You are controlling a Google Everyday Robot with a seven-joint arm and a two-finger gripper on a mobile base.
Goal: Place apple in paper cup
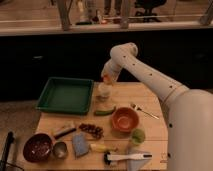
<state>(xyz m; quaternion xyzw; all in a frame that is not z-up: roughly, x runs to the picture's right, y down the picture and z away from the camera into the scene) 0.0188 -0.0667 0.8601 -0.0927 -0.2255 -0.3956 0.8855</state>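
Misplacement is the main risk: if the apple [105, 77] is released off-centre, the rim of the paper cup [104, 92] may be struck and the light cup knocked over on the table [150, 100]. The apple is clamped in the end effector [107, 79], which is closed around it, and is held just above the paper cup, not yet inside its mouth.

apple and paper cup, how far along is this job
Done: the apple is picked up and sits in the gripper. In hand: the gripper holds it just above the paper cup. Left: lower it into the cup and release.
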